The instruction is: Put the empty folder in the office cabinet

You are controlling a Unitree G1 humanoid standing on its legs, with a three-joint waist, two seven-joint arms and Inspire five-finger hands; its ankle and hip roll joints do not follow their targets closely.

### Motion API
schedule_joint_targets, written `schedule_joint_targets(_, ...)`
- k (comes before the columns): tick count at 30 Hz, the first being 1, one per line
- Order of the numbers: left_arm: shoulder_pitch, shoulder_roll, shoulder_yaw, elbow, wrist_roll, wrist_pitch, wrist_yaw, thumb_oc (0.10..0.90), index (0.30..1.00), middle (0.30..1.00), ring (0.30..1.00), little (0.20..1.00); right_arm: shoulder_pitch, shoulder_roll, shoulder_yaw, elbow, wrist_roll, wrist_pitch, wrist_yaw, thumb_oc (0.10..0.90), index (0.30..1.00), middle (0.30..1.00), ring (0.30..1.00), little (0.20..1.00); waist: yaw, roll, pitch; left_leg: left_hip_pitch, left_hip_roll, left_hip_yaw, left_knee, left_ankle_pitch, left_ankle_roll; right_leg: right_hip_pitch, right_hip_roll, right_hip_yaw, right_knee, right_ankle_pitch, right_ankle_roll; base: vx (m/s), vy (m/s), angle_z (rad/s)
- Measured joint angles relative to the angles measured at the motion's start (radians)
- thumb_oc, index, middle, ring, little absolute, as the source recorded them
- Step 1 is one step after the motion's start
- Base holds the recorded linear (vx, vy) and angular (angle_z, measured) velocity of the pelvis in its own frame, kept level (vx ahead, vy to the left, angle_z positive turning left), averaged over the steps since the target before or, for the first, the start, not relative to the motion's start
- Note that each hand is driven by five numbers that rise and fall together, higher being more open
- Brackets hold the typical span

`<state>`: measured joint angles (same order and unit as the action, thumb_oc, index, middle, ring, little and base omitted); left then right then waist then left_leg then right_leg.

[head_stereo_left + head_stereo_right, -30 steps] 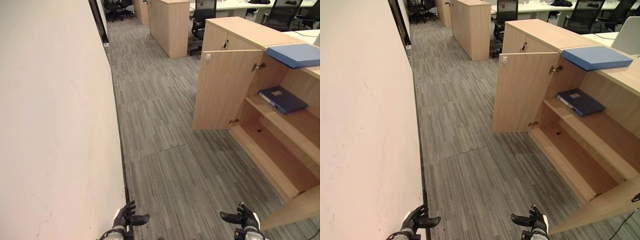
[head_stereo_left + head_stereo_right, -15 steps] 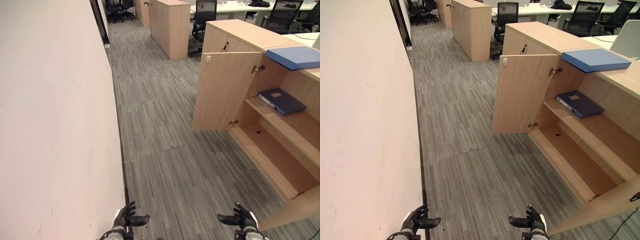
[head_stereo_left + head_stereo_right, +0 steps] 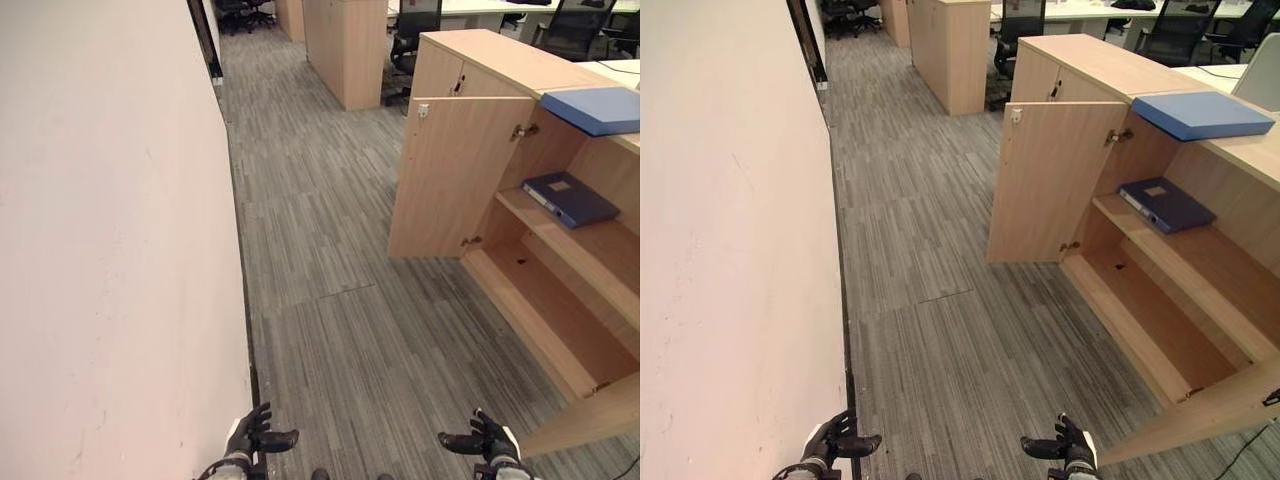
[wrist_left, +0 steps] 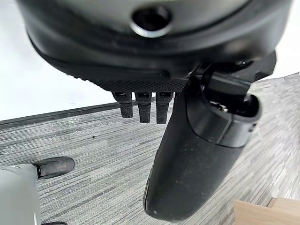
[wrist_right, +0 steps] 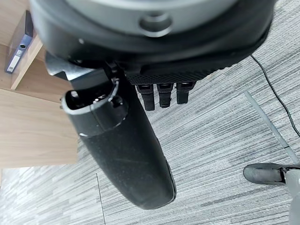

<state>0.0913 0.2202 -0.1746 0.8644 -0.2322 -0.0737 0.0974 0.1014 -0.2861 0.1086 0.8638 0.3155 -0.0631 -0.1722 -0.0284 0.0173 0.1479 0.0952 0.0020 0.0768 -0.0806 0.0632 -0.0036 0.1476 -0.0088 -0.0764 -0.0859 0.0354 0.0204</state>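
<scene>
A: Hands?
B: Left hand (image 3: pixel 251 438) & right hand (image 3: pixel 487 441) low, about hip height, both relaxed, holding nothing.
A: Folder?
B: Light blue folder (image 3: pixel 592 108) lies flat on the cabinet top (image 3: pixel 500 60), far right. Dark binder (image 3: pixel 567 198) on upper shelf (image 3: pixel 600 250); door (image 3: pixel 455 175) swung open.
A: Approach?
B: Prob. walk closer, square up to the cabinet, then lift the folder w/ both hands & slide it onto a shelf.

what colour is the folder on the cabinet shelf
Dark navy blue folder with a pale label, clearest in the right eye view.
</scene>
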Motion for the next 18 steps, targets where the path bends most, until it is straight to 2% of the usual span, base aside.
schedule_joint_targets(2,-0.015,0.009,0.000,0.000,0.000,0.000,0.000,0.800,0.900,0.900,0.900,0.900,-0.010,0.000,0.008,0.002,0.001,0.000,0.003,0.800,0.900,0.900,0.900,0.900,0.002,-0.009,0.005,-0.047,0.011,0.000,0.045,-0.007,-0.017,-0.041,0.009,0.001,0.037,-0.013,-0.013,0.02,-0.160,0.02)
schedule_joint_targets(4,-0.028,0.023,0.000,0.001,-0.002,0.000,0.000,0.800,0.900,0.900,0.900,0.900,-0.014,0.002,0.017,0.006,0.002,0.000,0.012,0.800,0.900,0.900,0.900,0.900,0.006,-0.030,0.026,-0.075,0.027,-0.002,0.105,-0.025,-0.044,-0.054,0.020,-0.004,0.078,-0.036,-0.033,0.06,-0.205,0.11)
schedule_joint_targets(5,-0.042,0.033,0.001,0.012,-0.006,-0.008,0.000,0.800,0.900,0.900,0.900,0.900,-0.024,0.008,0.017,0.008,0.002,-0.002,0.012,0.800,0.900,0.900,0.900,0.900,0.007,-0.052,0.049,-0.127,0.029,-0.011,0.219,-0.032,-0.070,-0.077,0.035,-0.009,0.133,-0.072,-0.065,0.09,-0.168,0.46)
schedule_joint_targets(6,-0.090,0.045,0.002,0.027,-0.013,-0.016,0.001,0.800,0.900,0.900,0.900,0.900,-0.034,0.016,0.015,0.009,0.002,-0.002,0.015,0.800,0.900,0.900,0.900,0.900,0.005,-0.091,0.083,-0.239,0.025,-0.016,0.416,-0.016,-0.094,-0.114,0.008,-0.017,0.197,-0.103,-0.087,0.15,-0.122,0.48)
schedule_joint_targets(7,-0.110,0.050,0.003,0.036,-0.021,-0.016,0.002,0.800,0.900,0.900,0.900,0.900,-0.037,0.020,0.016,0.009,0.002,-0.002,0.015,0.800,0.900,0.900,0.900,0.900,0.020,-0.122,0.100,-0.300,0.028,-0.013,0.524,0.023,-0.129,-0.121,-0.002,-0.016,0.217,-0.109,-0.101,0.19,-0.096,0.19)
schedule_joint_targets(9,-0.115,0.039,0.000,0.063,-0.030,-0.014,0.000,0.800,0.900,0.900,0.900,0.900,-0.045,0.017,0.010,0.012,0.003,-0.015,0.008,0.800,0.900,0.900,0.900,0.900,0.029,-0.127,0.108,-0.377,0.080,0.010,0.625,0.043,-0.110,-0.102,0.005,-0.025,0.191,-0.096,-0.129,0.27,-0.007,-0.09)
schedule_joint_targets(10,-0.125,0.029,0.001,0.082,-0.036,-0.013,0.001,0.800,0.900,0.900,0.900,0.900,-0.046,0.018,0.002,0.015,0.008,-0.015,0.005,0.800,0.900,0.900,0.900,0.900,0.027,-0.125,0.112,-0.389,0.106,0.032,0.580,0.044,-0.110,-0.093,0.005,-0.031,0.167,-0.092,-0.136,0.46,0.061,0.05)
schedule_joint_targets(12,-0.131,0.010,-0.003,0.085,-0.033,-0.014,0.002,0.800,0.900,0.900,0.900,0.900,-0.046,0.014,-0.004,0.017,0.019,-0.012,-0.003,0.800,0.900,0.900,0.900,0.900,0.031,-0.117,0.117,-0.389,0.135,0.046,0.376,0.049,-0.117,-0.087,0.005,-0.025,0.130,-0.093,-0.134,0.45,0.051,0.01)
schedule_joint_targets(13,-0.137,0.007,-0.016,0.087,-0.036,-0.013,0.002,0.800,0.900,0.900,0.900,0.900,-0.044,-0.003,-0.004,0.015,0.031,-0.012,-0.008,0.800,0.900,0.900,0.900,0.900,0.039,-0.081,0.130,-0.370,0.158,0.013,0.179,0.069,-0.133,-0.080,0.021,-0.011,0.125,-0.086,-0.145,0.42,0.042,-0.03)
schedule_joint_targets(14,-0.137,0.007,-0.016,0.087,-0.036,-0.013,0.002,0.800,0.900,0.900,0.900,0.900,-0.044,-0.003,-0.004,0.015,0.031,-0.012,-0.008,0.800,0.900,0.900,0.900,0.900,0.039,-0.081,0.130,-0.370,0.158,0.013,0.179,0.069,-0.133,-0.080,0.021,-0.011,0.125,-0.086,-0.145,0.58,0.075,-0.03)
schedule_joint_targets(15,-0.143,0.002,-0.025,0.095,-0.036,-0.012,0.005,0.800,0.900,0.900,0.900,0.900,-0.040,-0.011,-0.004,0.016,0.042,-0.008,-0.017,0.800,0.900,0.900,0.900,0.900,0.051,-0.040,0.132,-0.365,0.184,-0.003,0.070,0.094,-0.168,-0.074,0.040,0.000,0.143,-0.101,-0.133,0.68,0.142,-0.09)
schedule_joint_targets(16,-0.168,-0.006,-0.018,0.110,-0.037,-0.013,0.007,0.800,0.900,0.900,0.900,0.900,-0.069,-0.013,-0.003,0.026,0.042,-0.005,-0.021,0.800,0.900,0.900,0.900,0.900,0.069,-0.008,0.151,-0.375,0.192,-0.003,-0.007,0.092,-0.174,-0.073,0.049,0.024,0.175,-0.129,-0.122,0.74,0.170,-0.22)
schedule_joint_targets(18,-0.165,-0.004,-0.017,0.138,-0.036,-0.016,0.007,0.800,0.900,0.900,0.900,0.900,-0.084,-0.004,0.003,0.044,0.042,-0.005,-0.022,0.800,0.900,0.900,0.900,0.900,0.099,-0.002,0.148,-0.381,0.188,-0.002,-0.007,0.083,-0.187,-0.067,0.044,0.063,0.217,-0.174,-0.107,0.69,0.191,-0.75)
